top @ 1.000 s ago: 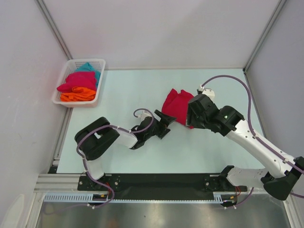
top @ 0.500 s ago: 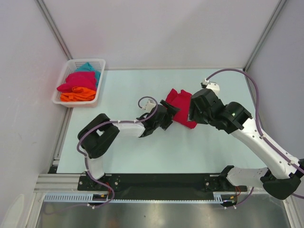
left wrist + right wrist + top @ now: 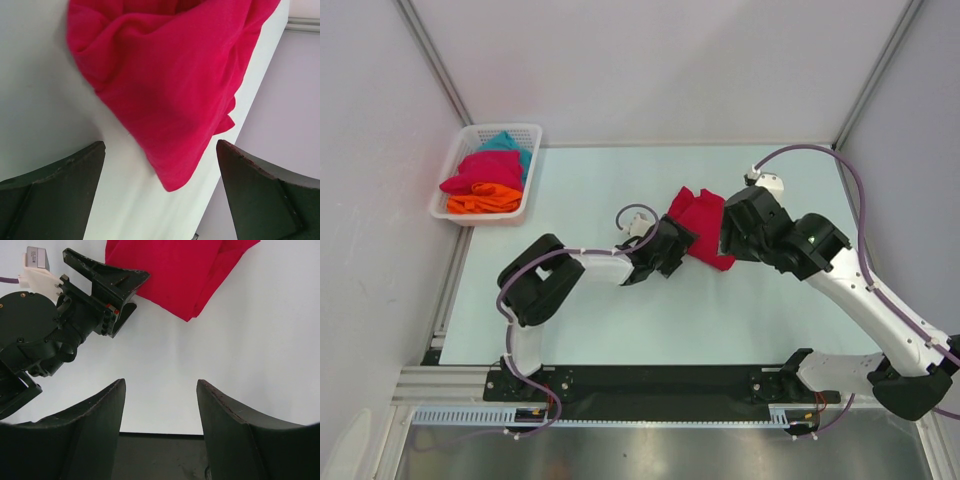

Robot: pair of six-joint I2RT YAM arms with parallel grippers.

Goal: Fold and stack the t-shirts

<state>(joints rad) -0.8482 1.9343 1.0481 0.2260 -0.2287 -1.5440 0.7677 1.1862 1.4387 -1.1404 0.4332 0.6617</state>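
roughly at the middle of the desk (image 3: 620, 320), a touch toward 1 o'clock in the top view, lies the loose crimson t-shirt (image 3: 700, 235), bunched and creased, not spread flat. left pincer (image 3: 677, 240) sits at the shirt's 9 o'clock edge, its arm stretched low across the desk. from the left wrist view the left pincer (image 3: 160, 195) stands wide, both dark fingers (image 3: 55, 180) apart, and a pointed corner of the loose crimson t-shirt (image 3: 170, 90) reaches down into the gap between them; neither finger presses on the cloth. right pincer (image 3: 728, 238) hangs at the shirt's 3 o'clock edge, its wrist housing covering part of the cloth from above. in the right wrist view the right pincer (image 3: 160, 430) is parted about halfway with nothing between its fingers (image 3: 95, 420), only bare desk; the shirt lies beyond the fingertips at 12 o'clock, and the left pincer shows at 10 o'clock beside the cloth's edge. off the desk's 10 o'clock corner a white mesh basket (image 3: 460, 213) holds three more: orange t-shirt (image 3: 485, 203) nearest, crimson-pink t-shirt (image 3: 480, 172) piled over it, teal t-shirt (image 3: 505, 143) at the far end, all crumpled.
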